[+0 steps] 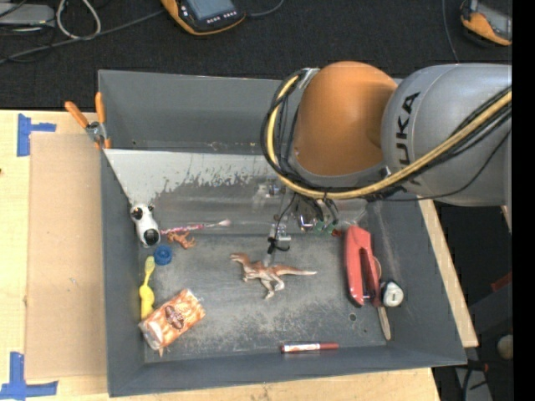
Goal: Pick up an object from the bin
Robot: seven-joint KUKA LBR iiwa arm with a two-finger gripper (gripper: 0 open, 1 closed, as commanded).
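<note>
Grey metal bin [184, 124], on a pale wooden table: a brown toy dinosaur [269, 272] lies at its centre, the gripper [277, 242] close over its back, seemingly clear of it; whether it is open cannot be told. Red stapler [359, 266] at right, snack packet [171, 317] at left.

Grey KUKA arm [451, 132] with black lettering, a rounded orange cover [343, 119] and looped black-and-yellow cables [280, 132]
</note>
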